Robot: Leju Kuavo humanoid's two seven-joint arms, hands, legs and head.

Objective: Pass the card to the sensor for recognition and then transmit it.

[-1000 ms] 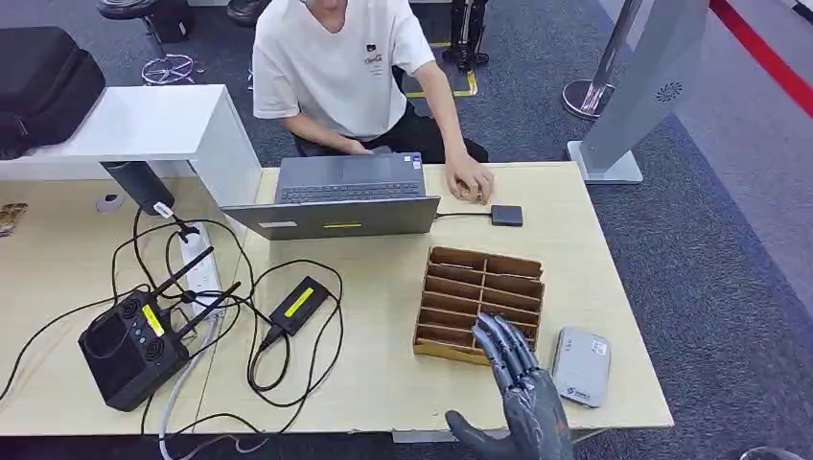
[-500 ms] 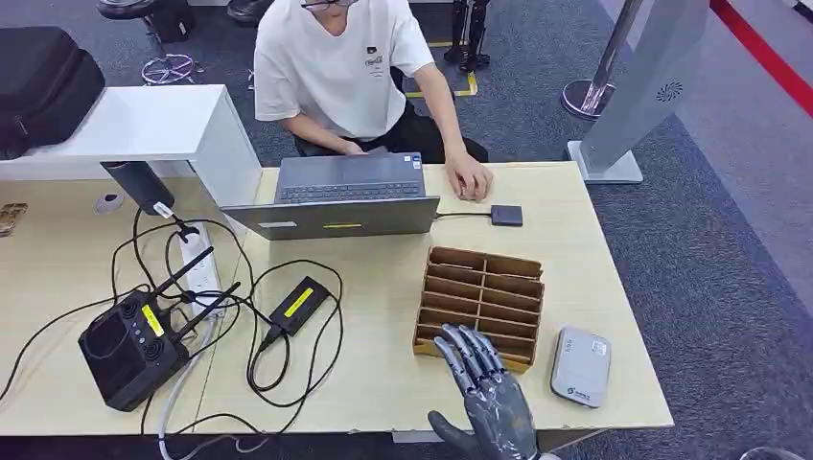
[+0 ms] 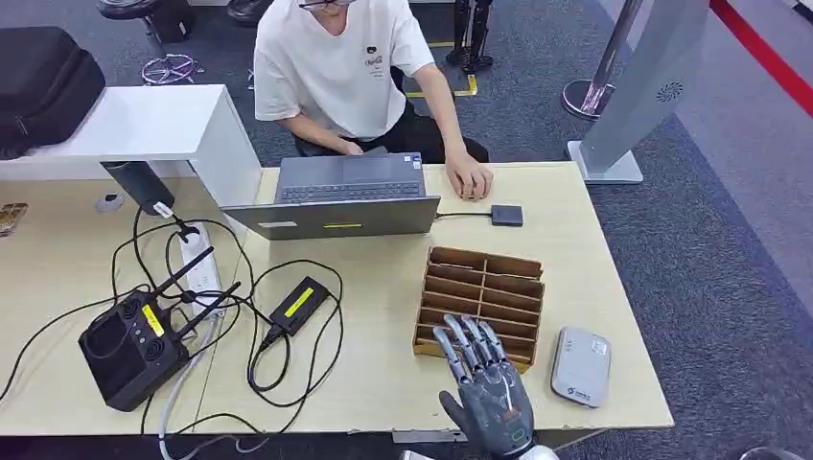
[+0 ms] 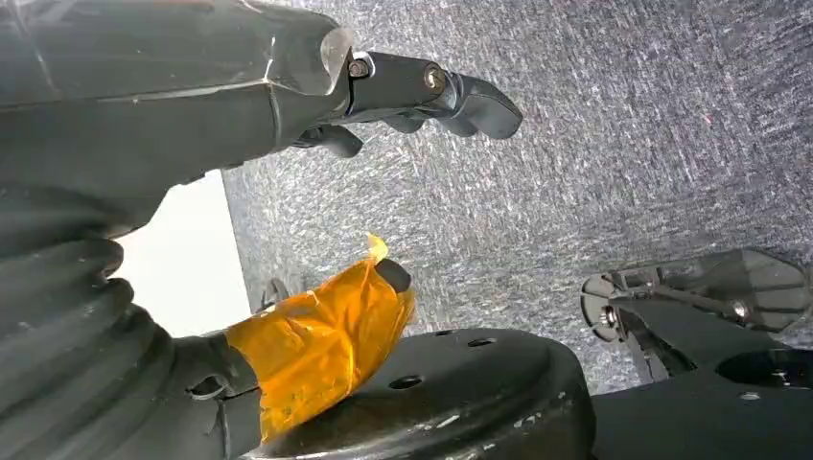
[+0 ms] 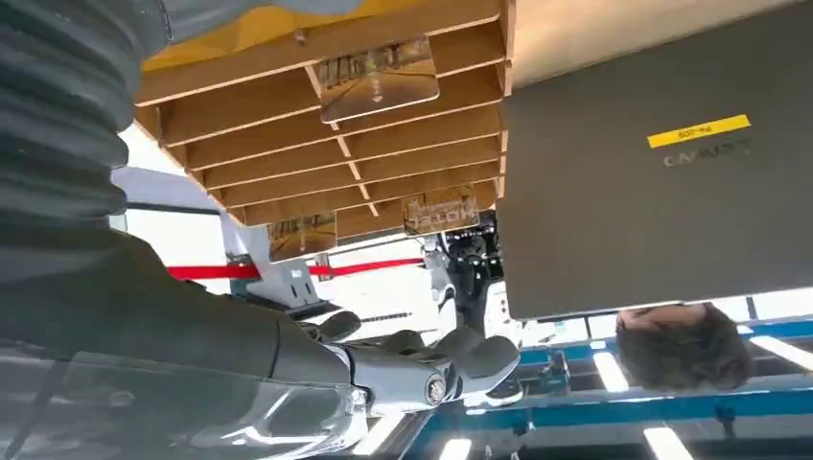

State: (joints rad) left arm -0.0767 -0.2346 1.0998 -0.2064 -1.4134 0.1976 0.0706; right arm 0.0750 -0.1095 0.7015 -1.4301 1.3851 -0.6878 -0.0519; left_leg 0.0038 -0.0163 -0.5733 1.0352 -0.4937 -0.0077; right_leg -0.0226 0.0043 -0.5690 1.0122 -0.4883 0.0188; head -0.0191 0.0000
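- The right robot hand [image 3: 487, 388] hovers with its fingers [image 3: 467, 345] spread apart and holding nothing, over the near edge of the brown slotted cardboard card organizer [image 3: 481, 302], fingertips over its nearest rows.
- Against the picture from a second ago, that robot hand has shifted from the organizer's near-right corner, close to the reader, to the organizer's near-middle; since half a second ago it has moved slightly forward, away from the robot, with more of its palm showing.
- In the right wrist view, the organizer [image 5: 326, 125] shows printed cards standing in several slots: one card [image 5: 378, 79] in a row near the hand, two further cards [image 5: 439, 209] in rows farther off. None of them touches the hand.
- The flat grey rounded card reader [image 3: 581, 365] lies on the pale wooden surface [image 3: 383, 374] just beside the organizer's right near corner, unmoved.
- The left robot hand [image 4: 316, 105] hangs over grey carpet, its fingers loosely parted with nothing between them; orange tape [image 4: 321, 340] wraps its thumb.
- Beyond the organizer, an open grey laptop [image 3: 345, 196] stands at the surface's far side, and a seated person in a white T-shirt [image 3: 336, 67] rests a hand [image 3: 468, 177] beside it, as before.
- Left of the organizer lie a black power brick [image 3: 299, 304] with its cables and a black controller with antennas [image 3: 134, 347].
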